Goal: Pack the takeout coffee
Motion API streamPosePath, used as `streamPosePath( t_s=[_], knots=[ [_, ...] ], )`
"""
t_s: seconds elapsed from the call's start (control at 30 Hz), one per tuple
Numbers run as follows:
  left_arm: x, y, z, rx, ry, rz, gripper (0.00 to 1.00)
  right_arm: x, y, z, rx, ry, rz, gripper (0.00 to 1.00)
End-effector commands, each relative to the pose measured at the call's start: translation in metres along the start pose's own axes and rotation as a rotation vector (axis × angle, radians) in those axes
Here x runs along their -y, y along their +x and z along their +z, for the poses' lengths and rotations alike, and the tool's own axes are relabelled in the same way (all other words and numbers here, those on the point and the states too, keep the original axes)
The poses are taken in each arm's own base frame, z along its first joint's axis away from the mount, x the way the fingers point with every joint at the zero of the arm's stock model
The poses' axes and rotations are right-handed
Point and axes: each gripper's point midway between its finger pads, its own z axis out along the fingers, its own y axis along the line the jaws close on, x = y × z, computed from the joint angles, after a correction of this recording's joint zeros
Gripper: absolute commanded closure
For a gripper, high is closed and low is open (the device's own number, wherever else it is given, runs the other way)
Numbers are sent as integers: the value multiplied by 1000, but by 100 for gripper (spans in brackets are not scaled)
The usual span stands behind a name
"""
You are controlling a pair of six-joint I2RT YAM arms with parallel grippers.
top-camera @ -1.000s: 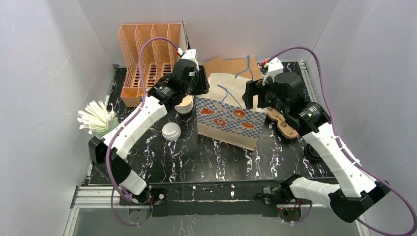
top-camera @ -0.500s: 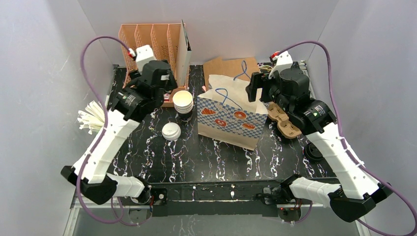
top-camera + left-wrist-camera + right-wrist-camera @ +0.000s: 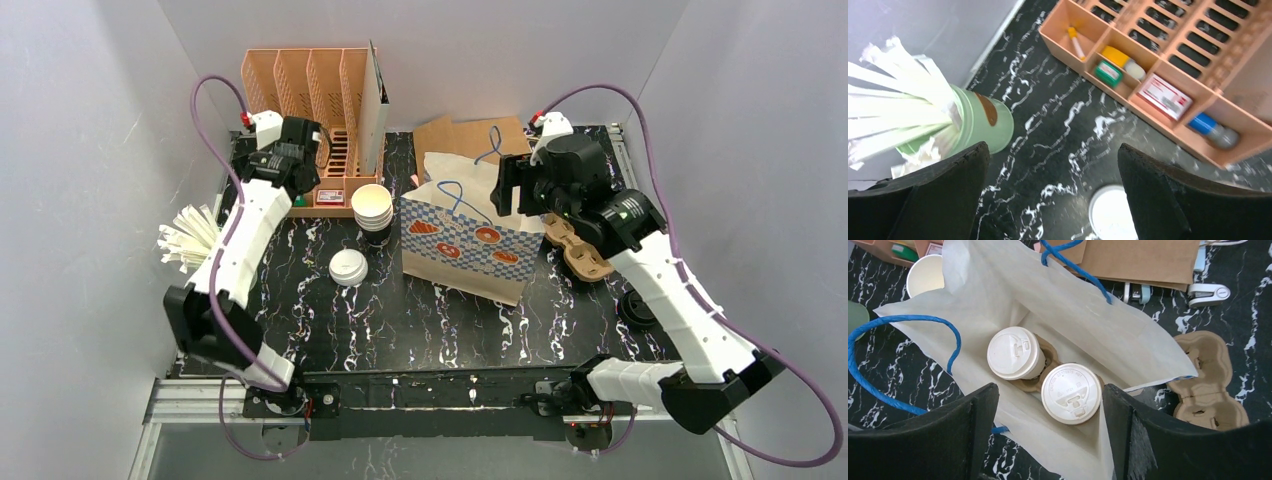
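The paper bag (image 3: 1073, 315) is looking white, matt and creased. The cup lids (image 3: 1071, 393) are showing smooth plastic with a faint sheen. The spare cup tray (image 3: 1205, 385) is showing rough brown pulp. The black marbled tabletop (image 3: 1058, 125) is gleaming glossily, as is the green cup (image 3: 983, 127).

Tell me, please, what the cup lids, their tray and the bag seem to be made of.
Lids: likely matte white plastic, with moulded sip tabs. Tray: brown moulded pulp, dull and fibrous-looking. Bag: thin paper, creased, white inside.
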Motion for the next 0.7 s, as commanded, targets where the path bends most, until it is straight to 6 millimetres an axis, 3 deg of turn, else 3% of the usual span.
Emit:
streamPosePath(
  t_s=[0.0, 0.13, 0.27, 0.47, 0.67],
  knots=[
    [-33, -39, 20, 53, -204, -47, 2, -13, -3, -1, -51, -46, 50, 17],
    [-68, -52, 35, 36, -385, -97, 16, -22, 4, 4, -110, -77, 68, 18],
    [-79, -56, 45, 42, -373, -182, 31, -25, 3, 6, -134, -88, 58, 18],
    [-101, -44, 66, 13, -406, -233, 39, -30, 1, 8, -147, -107, 50, 18],
    [-117, -34, 70, 28, -495, -231, 41, -36, -2, 9, -151, -129, 69, 18]
  ],
)
